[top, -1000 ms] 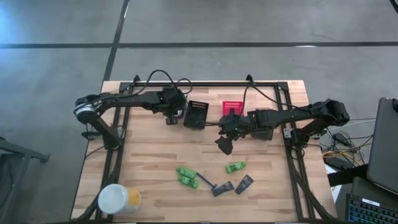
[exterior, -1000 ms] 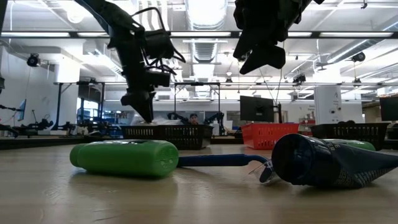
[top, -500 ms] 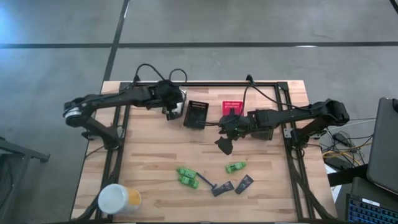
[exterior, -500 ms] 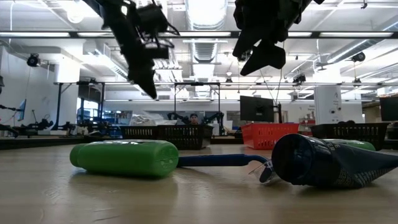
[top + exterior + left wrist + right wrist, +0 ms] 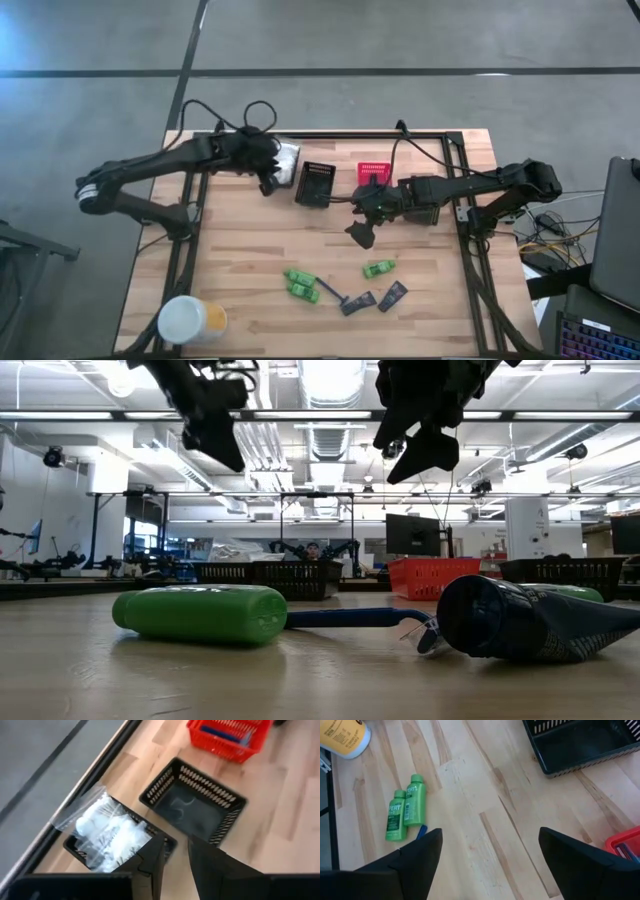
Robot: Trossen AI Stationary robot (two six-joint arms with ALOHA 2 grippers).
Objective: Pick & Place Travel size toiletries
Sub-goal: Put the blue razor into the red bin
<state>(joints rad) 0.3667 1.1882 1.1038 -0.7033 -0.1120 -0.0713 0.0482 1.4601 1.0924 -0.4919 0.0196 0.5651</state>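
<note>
Right gripper [image 5: 360,233], jaws standing wide & empty, is hovering mid-table over bare wood, prob. lining up a pick; left gripper [image 5: 174,854], jaws narrow w/ nothing btwn, is hanging above white packets [image 5: 106,834] in black basket [image 5: 127,817].

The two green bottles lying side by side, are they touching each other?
Touching. The right wrist view shows the two green bottles lying parallel on the table, long sides pressed together, no wood visible between them.

Bright overhead light, blurred wrist view
</note>
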